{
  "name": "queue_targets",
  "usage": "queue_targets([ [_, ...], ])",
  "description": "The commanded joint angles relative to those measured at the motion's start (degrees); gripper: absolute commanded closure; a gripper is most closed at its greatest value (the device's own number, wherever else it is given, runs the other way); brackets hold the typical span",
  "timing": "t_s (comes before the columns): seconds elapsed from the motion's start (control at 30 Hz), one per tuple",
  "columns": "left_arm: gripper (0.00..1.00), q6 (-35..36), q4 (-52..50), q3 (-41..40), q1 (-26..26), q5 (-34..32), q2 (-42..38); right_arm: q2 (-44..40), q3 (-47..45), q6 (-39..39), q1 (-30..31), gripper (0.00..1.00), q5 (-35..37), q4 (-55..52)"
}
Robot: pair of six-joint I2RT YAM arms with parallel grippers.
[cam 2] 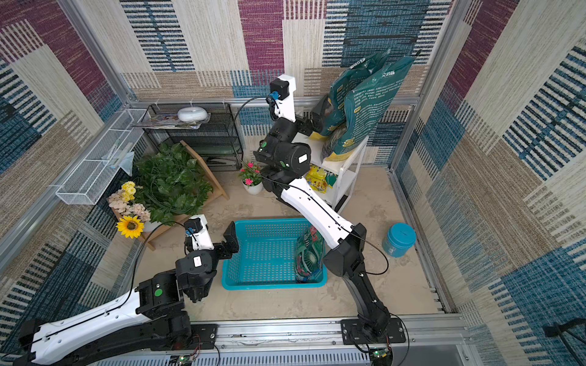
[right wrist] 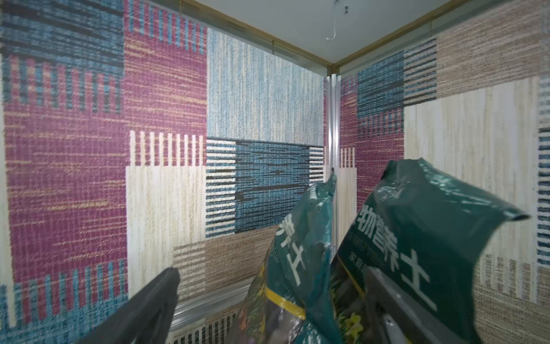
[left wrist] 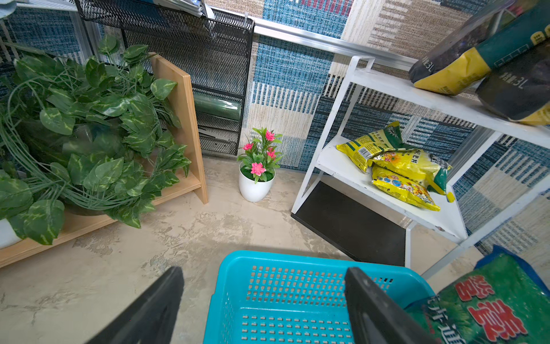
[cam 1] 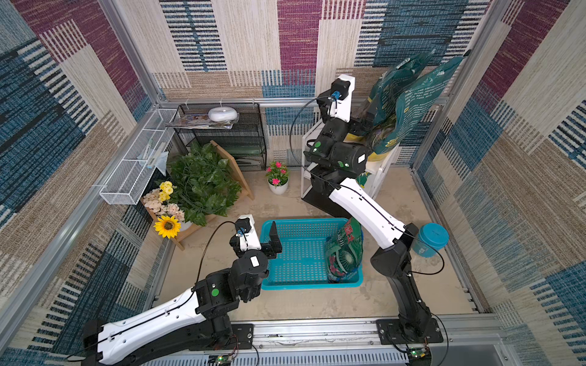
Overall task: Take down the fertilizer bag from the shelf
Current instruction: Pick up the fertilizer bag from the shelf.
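The job is at the reach-in stage, and no bag is off the shelf [left wrist: 416,95] by this pincer's work yet. The shelf stands at the far right corner of the table. Two dark green fertilizer bags stand side by side on its top board, toward that board's far right end, and yellow packets [left wrist: 398,166] lie flat on the lower board.

The right pincer [right wrist: 272,274] is up at the top board with its jaws spread wide. The wrist view shows the nearer green bag [right wrist: 294,256] between the two fingers and the second bag [right wrist: 431,226] behind the outer finger. Nothing is clamped. I cannot tell whether a finger already touches the plastic.

The left pincer [left wrist: 265,272] is released too and holds nothing. It hangs over the left end wall of the blue basket [cam 1: 298,219], one finger inside it and one outside. A green bag with red characters [cam 1: 344,250] stands at the basket's right end.

Closing, lifting and lowering are probably all still to come.

Both shelf bags rest on their yellow bottoms with the long axis roughly vertical. Their crumpled top seams point upward and splay slightly apart.
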Motion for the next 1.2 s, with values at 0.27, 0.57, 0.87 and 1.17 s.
queue_targets([
  [0.27, 0.12, 0.29, 1.22, -0.35, 0.03, 0.57, -1.20, -1.29, -0.68, 11.03, -4.54, 0.01, 3.81, -8.81],
  [0.57, 0.12, 0.47, 1.68, -0.50, 0.02, 0.93, -1.21, -1.46, 0.50, 21.54, -9.55, 0.02, 3.74, -18.81],
  [0.87, 0.16, 1.00, 2.06, -0.60, 0.05, 0.66, -1.38, -1.46, 3.23, 28.78, -9.78, 1.00, 1.51, -27.89],
  [1.17, 0.16, 1.28, 2.01, -0.88, 0.02, -0.59, -3.02, -4.45, 1.71, 26.35, -0.93, 1.00, -8.78, -33.13],
])
